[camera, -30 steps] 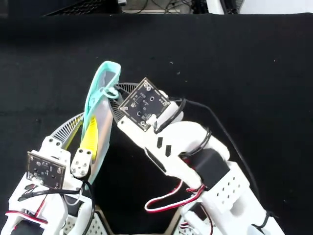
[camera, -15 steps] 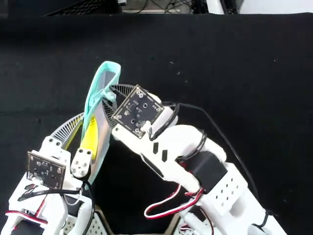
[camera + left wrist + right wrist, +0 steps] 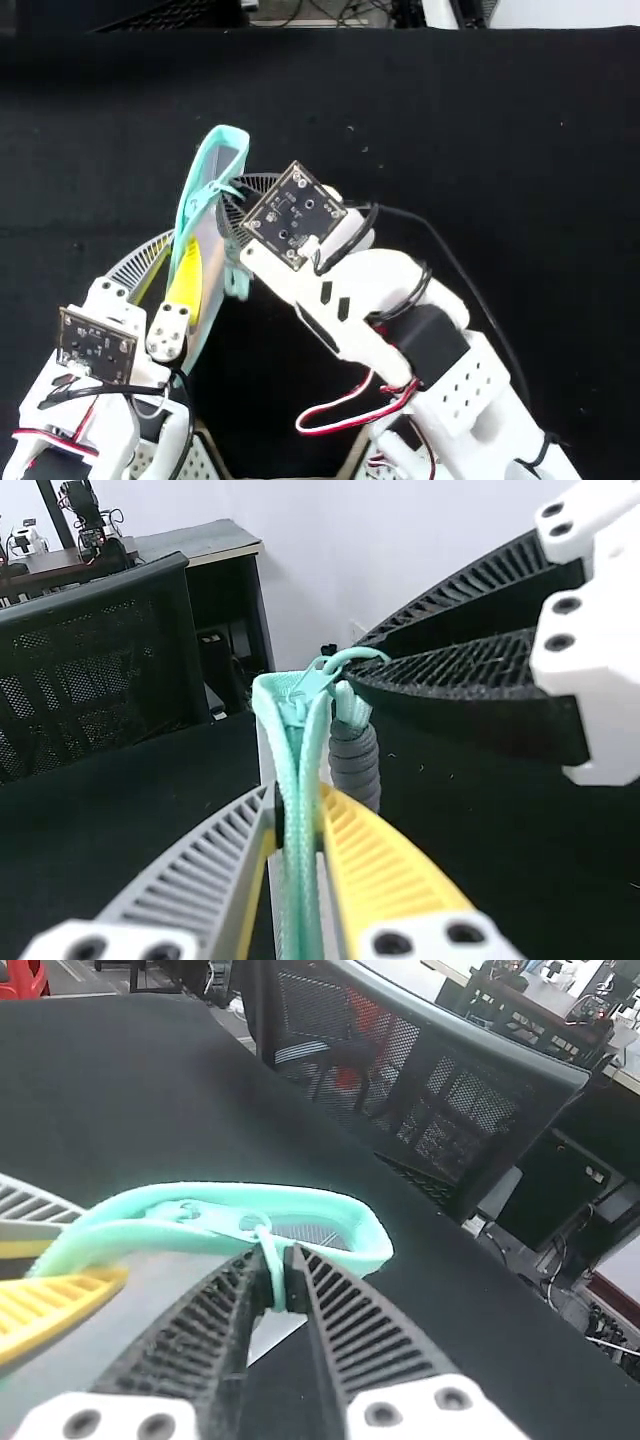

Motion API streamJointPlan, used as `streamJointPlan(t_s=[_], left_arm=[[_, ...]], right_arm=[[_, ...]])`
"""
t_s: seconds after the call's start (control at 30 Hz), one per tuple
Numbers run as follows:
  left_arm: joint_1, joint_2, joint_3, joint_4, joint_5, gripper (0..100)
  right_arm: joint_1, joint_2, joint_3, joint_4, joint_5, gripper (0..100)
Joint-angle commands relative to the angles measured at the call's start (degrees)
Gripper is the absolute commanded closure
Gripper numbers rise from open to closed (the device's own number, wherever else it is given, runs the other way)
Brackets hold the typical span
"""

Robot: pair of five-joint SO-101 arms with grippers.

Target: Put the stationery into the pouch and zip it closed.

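Observation:
The teal pouch (image 3: 212, 196) is held on its edge above the black table, its zip side up. My left gripper (image 3: 187, 275) is shut on the pouch's near end, grey finger (image 3: 200, 875) on one side and yellow finger (image 3: 385, 865) on the other. My right gripper (image 3: 233, 200) is shut on the teal zip pull (image 3: 262, 1243) at the pouch's (image 3: 300, 1205) far end. Its black fingers (image 3: 470, 670) reach in over the zip pull (image 3: 335, 663). A grey ribbed item (image 3: 355, 765) shows beside the pouch's (image 3: 298, 780) zip edge.
The black table (image 3: 480, 140) has free room to the right and at the back. Behind the table stand mesh chairs (image 3: 430, 1080) and desks. Both arm bases crowd the table's front edge.
The right gripper slid a little along the pouch toward the left arm and came back, still holding the zip pull. The left arm kept still.

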Motion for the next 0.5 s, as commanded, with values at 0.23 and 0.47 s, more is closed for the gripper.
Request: streamJointPlan(t_s=[0.23,0.47], left_arm=[[0.31,-0.18,-1.8,-0.18,-0.62,97],[0.31,-0.18,-1.8,-0.09,-0.62,97]], right_arm=[[1.85,0.31,-4.62,-3.34,0.0,98.5],[2.64,2.24,-1.27,-8.79,1.32,98.6]])
